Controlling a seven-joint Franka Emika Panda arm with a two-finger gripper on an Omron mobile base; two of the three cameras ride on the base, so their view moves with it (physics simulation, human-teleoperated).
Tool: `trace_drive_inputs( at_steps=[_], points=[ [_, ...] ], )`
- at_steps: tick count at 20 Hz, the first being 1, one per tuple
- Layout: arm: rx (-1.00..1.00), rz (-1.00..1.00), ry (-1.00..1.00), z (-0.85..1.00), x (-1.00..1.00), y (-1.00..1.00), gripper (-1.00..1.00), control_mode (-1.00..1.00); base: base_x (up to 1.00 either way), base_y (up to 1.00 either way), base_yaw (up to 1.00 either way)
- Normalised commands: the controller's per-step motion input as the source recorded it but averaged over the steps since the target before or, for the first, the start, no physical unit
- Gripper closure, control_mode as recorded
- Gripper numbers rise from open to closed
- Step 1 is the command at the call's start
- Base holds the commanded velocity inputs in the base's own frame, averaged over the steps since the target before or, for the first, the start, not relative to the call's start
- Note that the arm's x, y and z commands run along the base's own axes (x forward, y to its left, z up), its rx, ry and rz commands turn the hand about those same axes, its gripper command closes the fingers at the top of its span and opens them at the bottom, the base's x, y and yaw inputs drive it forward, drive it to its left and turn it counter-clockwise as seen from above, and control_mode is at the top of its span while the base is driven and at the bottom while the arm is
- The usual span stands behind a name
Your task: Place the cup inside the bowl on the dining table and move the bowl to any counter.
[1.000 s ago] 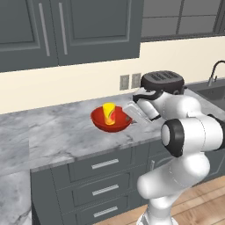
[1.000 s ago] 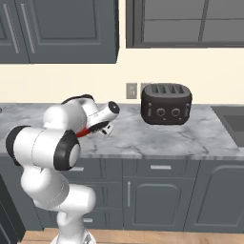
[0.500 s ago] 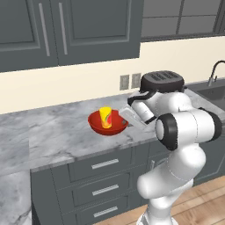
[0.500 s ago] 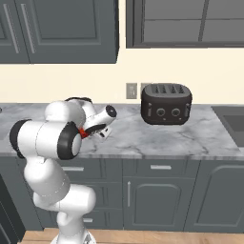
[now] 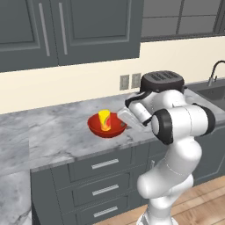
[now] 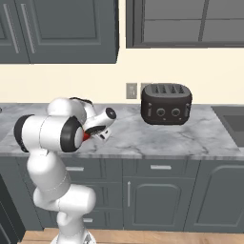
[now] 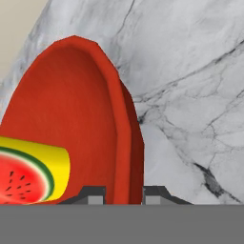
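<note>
Two views from the base: on the left one, bowl [image 5: 107,126] with cup [image 5: 104,120] inside is held above the surface [image 5: 52,136], claw [image 5: 123,125] at its rim; on the right one, the arm hides most of the bowl [image 6: 86,136]. Hand view: fingertips [image 7: 93,195] clamp the rim, cup cut off.

A home kitchen: marble counter [image 5: 57,132] over grey drawers [image 5: 105,165] mid-frame, wall cabinets [image 5: 66,30] along the top, toaster [image 6: 167,104], sink faucet [image 5: 214,72] at right.

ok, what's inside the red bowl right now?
The shallow glossy red bowl holds the small yellow cup with a watermelon print, standing upright. The bowl is held above the grey marble counter. The bowl floor under the cup is hidden.
</note>
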Motion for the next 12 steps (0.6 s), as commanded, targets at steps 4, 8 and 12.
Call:
trace_drive_inputs(
  at_steps=[4, 8, 12],
  points=[
    [-0.02, 0.0, 0.01, -0.17, 0.07, 0.04, 1.0, -1.0, 0.0, 0.0, 0.0],
    [-0.02, 0.0, 0.0, -0.18, 0.06, 0.05, 1.0, -1.0, 0.0, 0.0, 0.0],
    [-0.01, 0.0, 0.0, -0.16, 0.05, 0.07, 1.0, -1.0, 0.0, 0.0, 0.0]
  ],
)
